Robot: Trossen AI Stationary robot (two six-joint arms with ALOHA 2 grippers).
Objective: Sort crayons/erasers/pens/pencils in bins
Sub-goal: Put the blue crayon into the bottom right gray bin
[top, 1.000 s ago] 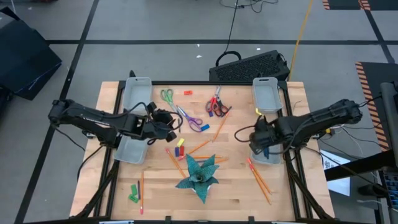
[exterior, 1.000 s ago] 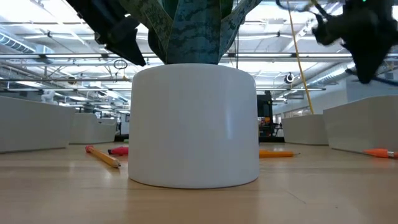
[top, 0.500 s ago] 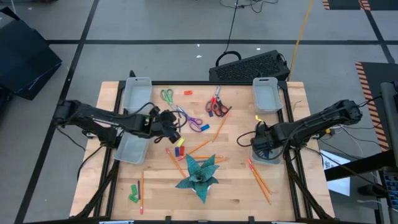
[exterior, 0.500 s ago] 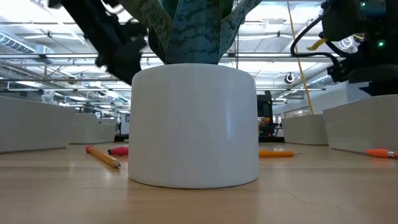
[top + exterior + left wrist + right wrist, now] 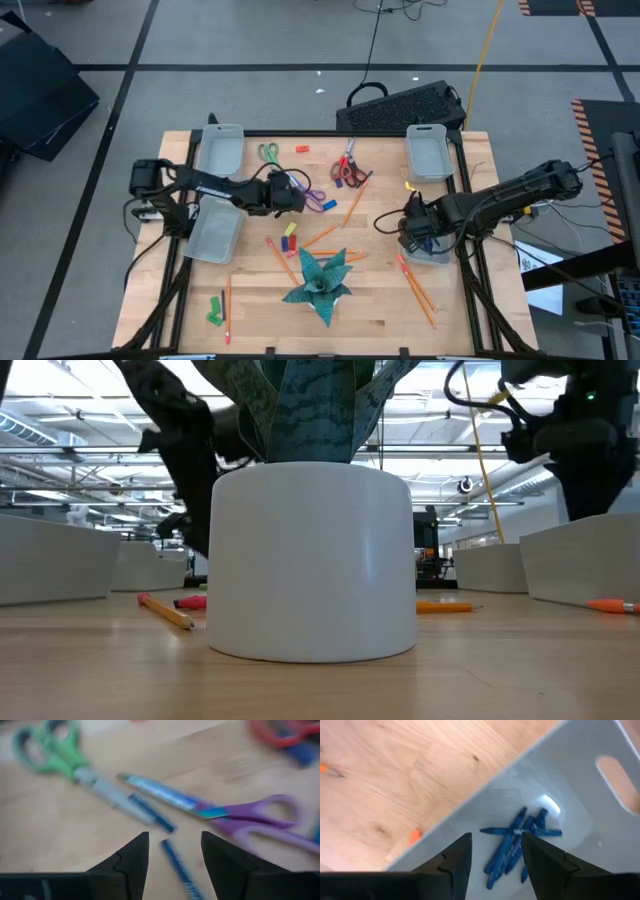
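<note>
Left gripper point(image 5: 175, 851) over pens point(image 5: 150, 813)

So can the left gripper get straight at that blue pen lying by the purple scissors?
Probably yes. The left gripper is open, with a blue pen lying right between its fingers. The purple scissors lie close beside it, so they may get nudged.

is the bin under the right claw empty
No, the right wrist view shows several blue pens lying together on the floor of the bin, just beyond the open right claw.
</note>
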